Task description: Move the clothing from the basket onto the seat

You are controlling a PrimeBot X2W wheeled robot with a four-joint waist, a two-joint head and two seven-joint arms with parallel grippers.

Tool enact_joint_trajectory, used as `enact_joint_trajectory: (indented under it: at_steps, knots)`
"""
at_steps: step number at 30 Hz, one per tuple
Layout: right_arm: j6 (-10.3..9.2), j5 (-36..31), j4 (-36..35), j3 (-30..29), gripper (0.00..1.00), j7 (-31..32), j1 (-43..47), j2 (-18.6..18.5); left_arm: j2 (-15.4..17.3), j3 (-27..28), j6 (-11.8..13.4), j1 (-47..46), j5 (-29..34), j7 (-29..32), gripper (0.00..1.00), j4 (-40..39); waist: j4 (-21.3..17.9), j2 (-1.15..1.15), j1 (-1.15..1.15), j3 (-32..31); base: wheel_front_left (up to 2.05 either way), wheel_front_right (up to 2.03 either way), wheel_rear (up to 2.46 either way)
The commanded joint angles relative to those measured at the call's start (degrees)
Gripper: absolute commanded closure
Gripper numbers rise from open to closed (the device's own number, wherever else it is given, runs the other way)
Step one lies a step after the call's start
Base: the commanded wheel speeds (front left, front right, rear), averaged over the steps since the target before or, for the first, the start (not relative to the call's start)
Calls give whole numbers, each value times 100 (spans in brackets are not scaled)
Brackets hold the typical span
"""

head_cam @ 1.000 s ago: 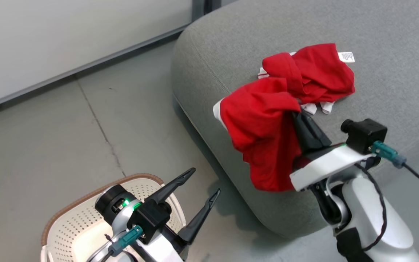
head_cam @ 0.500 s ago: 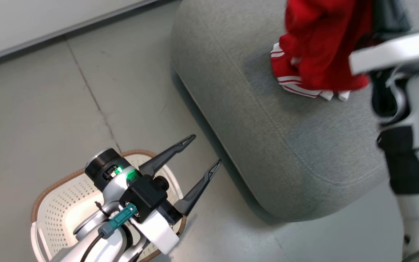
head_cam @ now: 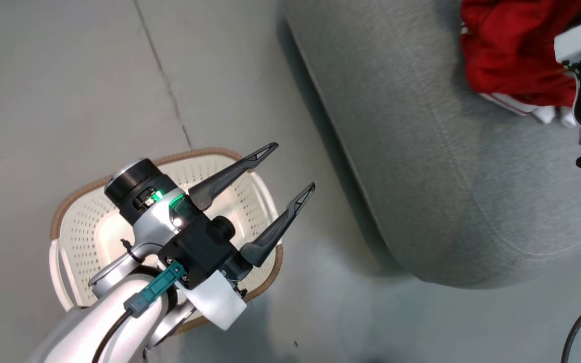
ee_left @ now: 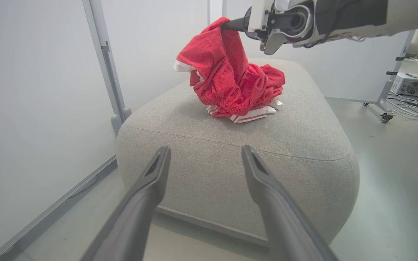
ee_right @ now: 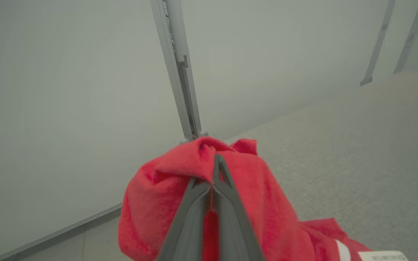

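Step in hand, as judged: releasing the held garment onto the seat.

The right gripper (ee_right: 216,163) is pinching a fold of the clothing (ee_left: 230,83), its jaws shut tight on the red fabric. The gathered peak is being held up above the seat (ee_left: 230,174). The lower folds are resting on the cushion, on top of a striped piece lying there. The pile is sitting well in from the seat's near edge.

To finish well, the arm should be coming down until the fabric goes slack. Then the jaws should be opening fully and backing straight out, so that no fold is catching on a finger and dragging toward the edge.

The left gripper (head_cam: 294,166) is hanging above the basket (head_cam: 81,237), jaws spread wide, holding and touching nothing.

The basket is standing on the floor near the seat. No red is showing in the part the arm is not covering, so little appears to be remaining.
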Motion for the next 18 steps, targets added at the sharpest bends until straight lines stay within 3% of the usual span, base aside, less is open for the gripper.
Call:
enact_joint_trajectory:
  at_steps: [1, 3, 4, 5, 6, 10, 18]
  knots:
    - [3, -30, 274, -132, 100, -87, -96, -68, 56, 10, -30, -162, 49, -6, 0, -48, 259, 0, 0, 397, 0, 0, 0]
    - [3, -29, 551, -261, 100, -120, -110, -81, 74, -4, -37, -245, 69, -3, 0, -73, 320, 0, 0, 537, 0, 0, 0]
    - [3, -1, 676, -360, 81, -129, -125, -114, 83, -11, -40, -272, 75, -2, 0, -80, 347, 0, 0, 591, 0, 0, 0]
    - [2, 2, 783, -474, 53, -145, -153, -170, 92, -16, -46, -306, 79, -3, 0, -87, 366, 0, 0, 641, 0, 0, 0]
    - [3, -18, 864, -543, 2, -154, -176, -170, 98, -17, -49, -340, 88, -14, 0, -91, 377, 0, 0, 678, 0, 0, 0]
    - [3, -155, 842, -736, 0, -158, -165, -153, 156, 18, -15, -331, 71, -41, 0, -51, 357, 0, 0, 730, 0, 0, 0]
    - [3, -522, 64, -877, 0, -156, 398, -20, 51, 83, 138, -163, -93, -226, 0, 183, 355, 0, 0, 359, 0, 0, 0]
